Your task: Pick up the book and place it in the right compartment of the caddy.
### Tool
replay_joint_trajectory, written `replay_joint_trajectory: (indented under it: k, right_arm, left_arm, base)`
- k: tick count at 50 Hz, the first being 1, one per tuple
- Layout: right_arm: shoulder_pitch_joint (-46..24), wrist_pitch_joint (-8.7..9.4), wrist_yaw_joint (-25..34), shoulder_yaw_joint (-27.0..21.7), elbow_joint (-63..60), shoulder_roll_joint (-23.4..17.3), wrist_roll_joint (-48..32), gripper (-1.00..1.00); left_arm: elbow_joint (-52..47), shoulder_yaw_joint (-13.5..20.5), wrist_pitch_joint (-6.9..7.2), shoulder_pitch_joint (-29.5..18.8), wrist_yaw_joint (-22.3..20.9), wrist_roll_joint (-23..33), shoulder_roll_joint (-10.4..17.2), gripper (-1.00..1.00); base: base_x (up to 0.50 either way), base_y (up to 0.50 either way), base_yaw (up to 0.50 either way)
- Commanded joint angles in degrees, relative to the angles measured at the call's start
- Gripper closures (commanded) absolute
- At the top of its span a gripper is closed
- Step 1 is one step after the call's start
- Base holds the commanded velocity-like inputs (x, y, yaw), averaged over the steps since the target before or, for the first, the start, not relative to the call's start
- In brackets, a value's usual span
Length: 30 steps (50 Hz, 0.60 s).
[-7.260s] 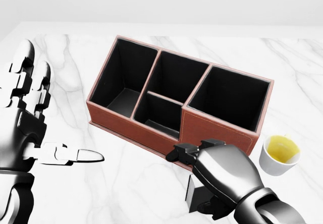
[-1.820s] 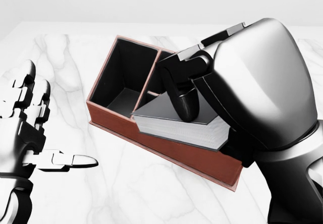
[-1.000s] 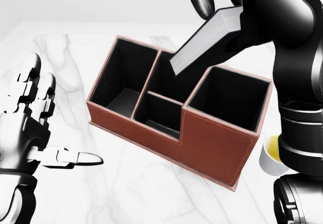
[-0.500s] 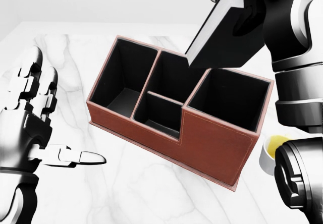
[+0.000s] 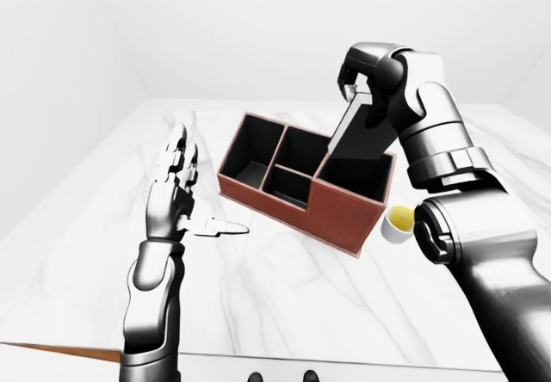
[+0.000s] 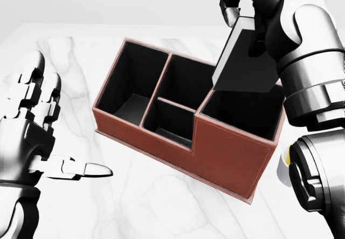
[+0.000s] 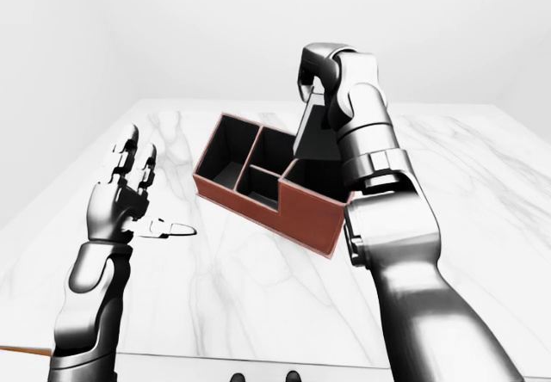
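Above the right compartment of the reddish-brown leather caddy with black lining (image 6: 232, 154), the dark, thin hardcover book (image 6: 248, 61) hangs steeply tilted, its pale page edge facing the left of the head view and its lower corner at the level of the compartment's rim. The right hand (image 6: 245, 2) grips the book's upper end, fingers curled round it. The caddy has four open cells, all seen dark inside: one tall at left, two smaller in the middle, one wide at right. At the frame's lower right, a white cup of yellow liquid (image 5: 399, 223) stands just beside the caddy's right wall. The left hand (image 6: 32, 136) hovers at far left, fingers spread and holding nothing, over the white marble tabletop (image 6: 161, 206), well apart from the caddy.
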Motion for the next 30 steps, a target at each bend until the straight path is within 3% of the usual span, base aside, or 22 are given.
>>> replay_joint_trajectory:
  k: [1, 8, 30]
  right_arm:
    - [-3.9, -0.78, -9.2, 0.9, 9.7, -0.2, -2.9, 1.00]
    - [-5.1, -0.78, -12.0, 1.3, 12.4, 0.0, -3.6, 1.00]
    - [-2.6, 0.17, -13.3, 2.1, 13.9, -0.1, -5.9, 1.00]
  left_arm:
    - [0.3, 0.5, 0.00, 0.1, -0.2, -0.3, 0.2, -1.00]
    - [3.0, 1.1, 0.00, -0.7, -0.4, -0.6, 0.5, -1.00]
    - [2.8, 1.7, 0.00, 0.0, -0.7, -1.5, 0.9, -1.00]
  base:
    - [0.00, 0.00, 0.00]
    - [0.00, 0.00, 0.00]
    - [0.00, 0.00, 0.00]
